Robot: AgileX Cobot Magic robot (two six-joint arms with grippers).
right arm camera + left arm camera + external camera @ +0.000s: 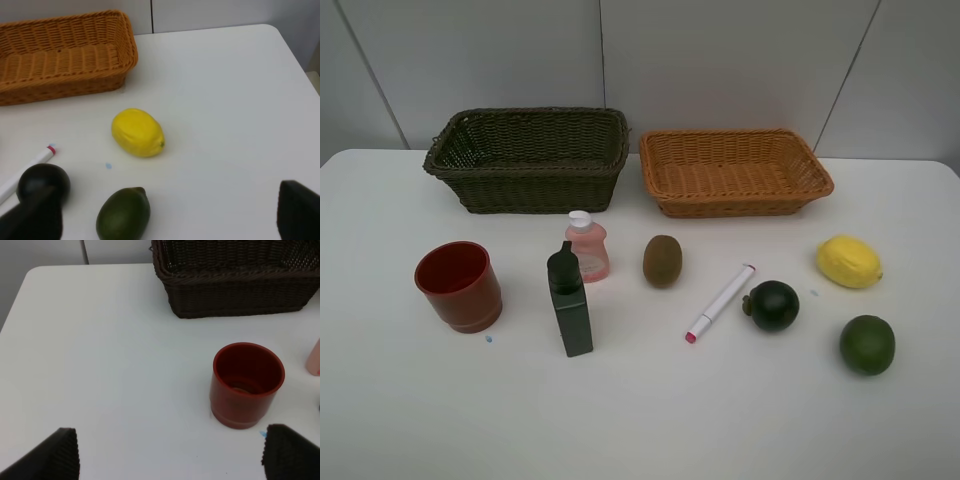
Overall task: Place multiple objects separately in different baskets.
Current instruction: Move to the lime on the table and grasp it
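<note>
Two baskets sit side by side at the far edge of the white desk [640,420]: the dark olive basket [530,160] on the left and the orange-tan basket [735,170] on the right. Nearer, from left to right, are the red cup [459,285], dark green bottle [569,300], pink bottle [587,247], kiwi [662,260], marker [720,302], blackish fruit [772,305], lemon [848,261] and lime [867,344]. The left pincer [172,455] is spread wide near the cup. The right pincer [167,215] is spread wide near the lime.

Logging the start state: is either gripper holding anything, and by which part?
Nothing is held. The left gripper and right gripper are both open and empty; the red cup and lemon sit free.
</note>
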